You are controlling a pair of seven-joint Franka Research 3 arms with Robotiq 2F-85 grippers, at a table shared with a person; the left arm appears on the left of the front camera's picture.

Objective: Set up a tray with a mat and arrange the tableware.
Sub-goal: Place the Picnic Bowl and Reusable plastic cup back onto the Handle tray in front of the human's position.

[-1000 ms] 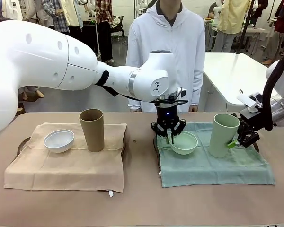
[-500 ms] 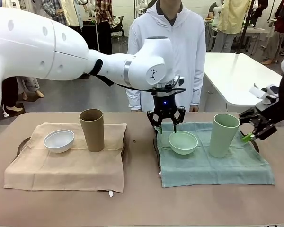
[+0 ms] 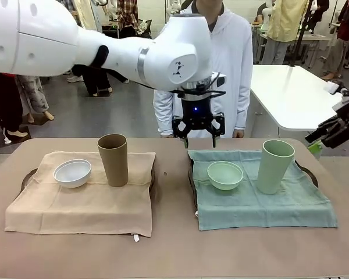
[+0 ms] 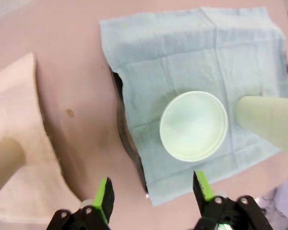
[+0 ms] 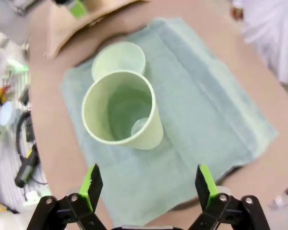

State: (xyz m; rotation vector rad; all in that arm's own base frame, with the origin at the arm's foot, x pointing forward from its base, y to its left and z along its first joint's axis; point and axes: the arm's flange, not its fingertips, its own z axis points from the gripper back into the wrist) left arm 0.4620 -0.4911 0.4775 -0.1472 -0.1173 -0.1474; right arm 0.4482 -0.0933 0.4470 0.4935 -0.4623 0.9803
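Observation:
A mint green bowl [image 3: 225,175] and a tall mint green cup [image 3: 274,166] stand on the green mat [image 3: 262,203]. On the beige mat [image 3: 81,200] are a white bowl [image 3: 72,172] and a brown cup [image 3: 113,160]. My left gripper [image 3: 198,138] hangs open and empty above the green mat's far left corner. In the left wrist view the left gripper [image 4: 152,189] looks down on the mint bowl [image 4: 194,125] and the mint cup [image 4: 266,125]. My right gripper [image 3: 323,138] is open, up and right of the mint cup; the right gripper [image 5: 149,184] looks down into that cup [image 5: 120,112], with the mint bowl [image 5: 119,57] beyond.
Dark tray rims show under each mat, one at the left [image 3: 28,174] and one at the right [image 3: 307,168], and along the green mat's edge [image 4: 127,139]. A person in a white hoodie [image 3: 206,58] stands at the far side. A white table [image 3: 291,87] is at the back right.
My left gripper opened off the mint bowl's rim and rose, leaving the bowl on the green mat. My right gripper drew away from the mint cup, upward and to the right.

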